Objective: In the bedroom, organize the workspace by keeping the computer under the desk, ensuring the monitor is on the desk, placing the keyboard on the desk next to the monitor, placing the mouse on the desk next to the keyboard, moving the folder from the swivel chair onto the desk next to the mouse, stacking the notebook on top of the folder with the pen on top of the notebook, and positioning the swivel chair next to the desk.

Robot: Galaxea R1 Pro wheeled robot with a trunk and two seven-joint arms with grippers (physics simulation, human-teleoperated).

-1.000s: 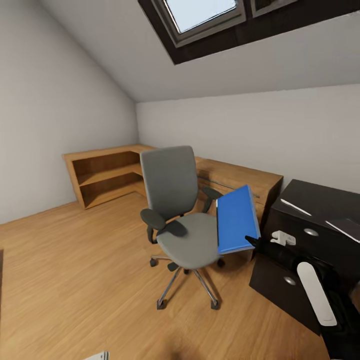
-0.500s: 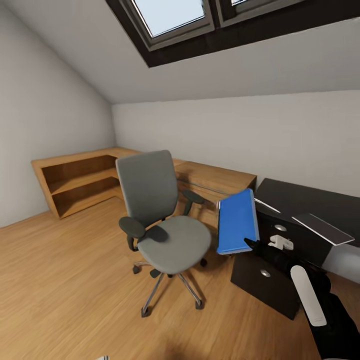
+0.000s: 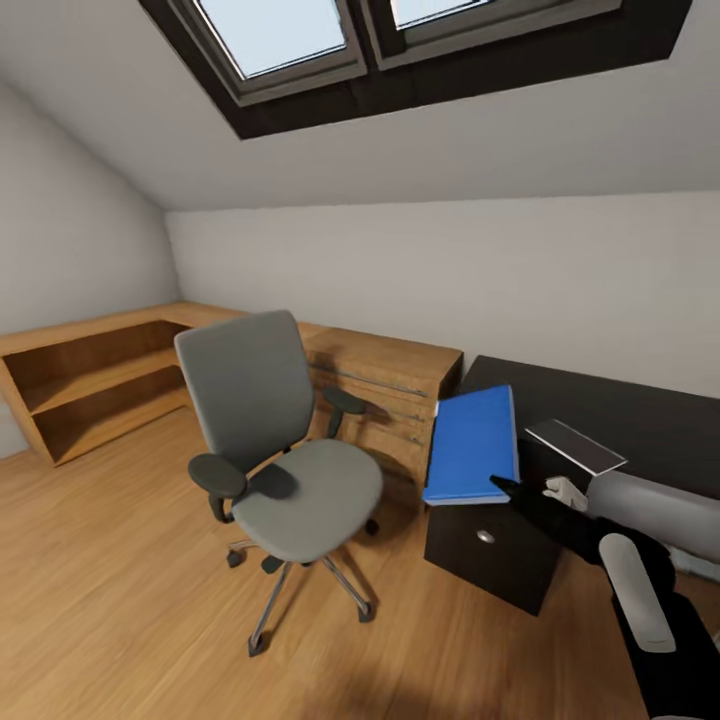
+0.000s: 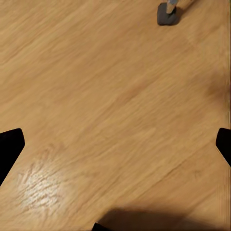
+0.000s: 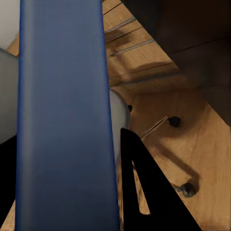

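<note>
Got my right claw (image 3: 500,487) clamped on the blue folder (image 3: 470,445), holding it upright over the table's (image 3: 600,410) chair-side corner so it can drop beside the notebook (image 3: 575,446).

1. The swivel chair (image 3: 280,455) stood on the floor (image 3: 120,600), left of the desk (image 3: 600,415).
2. The folder (image 3: 472,445) hung between them, at the desk's corner.
3. A wooden cabinet (image 3: 385,385) sat behind the chair.

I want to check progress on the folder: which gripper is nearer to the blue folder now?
The right. The right gripper grips the folder at its lower edge, beside the desk. The left gripper hangs open above bare wooden floor, near a chair caster.
</note>
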